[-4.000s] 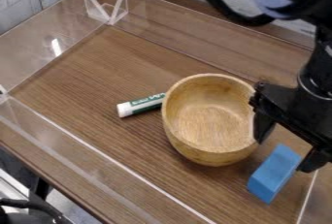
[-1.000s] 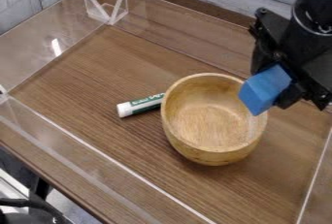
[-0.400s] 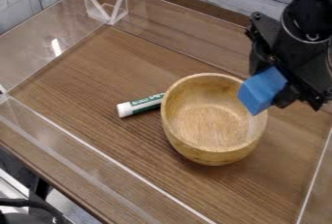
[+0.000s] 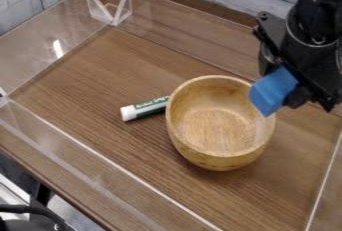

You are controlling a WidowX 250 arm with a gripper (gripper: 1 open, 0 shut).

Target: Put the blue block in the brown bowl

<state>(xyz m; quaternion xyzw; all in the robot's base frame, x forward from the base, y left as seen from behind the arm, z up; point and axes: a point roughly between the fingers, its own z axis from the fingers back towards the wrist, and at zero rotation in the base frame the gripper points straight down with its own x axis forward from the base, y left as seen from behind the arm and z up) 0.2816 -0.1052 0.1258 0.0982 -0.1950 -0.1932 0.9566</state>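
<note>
The blue block (image 4: pixel 273 92) hangs in the air over the right rim of the brown bowl (image 4: pixel 214 121), tilted a little. My black gripper (image 4: pixel 289 83) is shut on the blue block, gripping it from above and from the right. The bowl sits on the wooden table, right of centre, and nothing lies inside it. Part of the block's upper end is hidden by the fingers.
A white-and-green tube (image 4: pixel 144 107) lies on the table just left of the bowl. Clear acrylic walls (image 4: pixel 54 50) fence the table, with a low one along the front edge and one at the right. A clear stand (image 4: pixel 110 7) is at the back left.
Four seconds ago the block lay on the table right of the bowl; it is now lifted. Over the last second the gripper and block barely shifted.
</note>
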